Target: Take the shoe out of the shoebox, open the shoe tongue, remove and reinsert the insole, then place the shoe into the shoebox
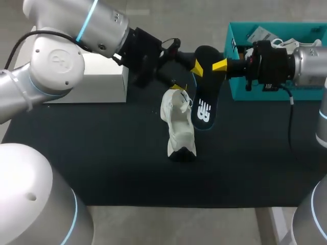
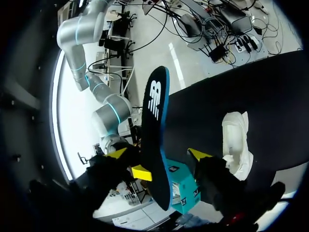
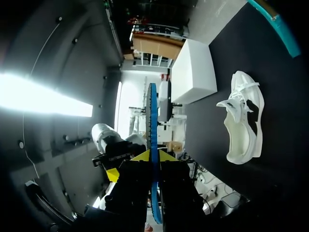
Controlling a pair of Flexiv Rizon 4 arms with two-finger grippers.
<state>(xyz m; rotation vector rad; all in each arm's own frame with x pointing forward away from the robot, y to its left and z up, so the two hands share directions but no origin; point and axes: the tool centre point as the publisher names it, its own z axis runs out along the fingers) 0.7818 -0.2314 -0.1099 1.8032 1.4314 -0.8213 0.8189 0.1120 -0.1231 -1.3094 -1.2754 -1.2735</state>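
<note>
A black insole [image 1: 203, 99] with a white logo hangs in the air above the mat, its blue rim showing edge-on in the right wrist view [image 3: 152, 116]. My right gripper [image 1: 219, 65] is shut on its upper end, both yellow tips pressed against it [image 3: 153, 155]. My left gripper [image 1: 188, 76] stands open around the same end, its fingers well clear of the insole [image 2: 154, 125] on either side. The white shoe [image 1: 179, 125] lies on the mat under and just left of the insole. The teal shoebox [image 1: 236, 92] stands at the back right.
A white box [image 1: 97, 79] sits at the back left of the black mat [image 1: 102, 153], under my left arm. The shoebox holds the other white shoe and a card.
</note>
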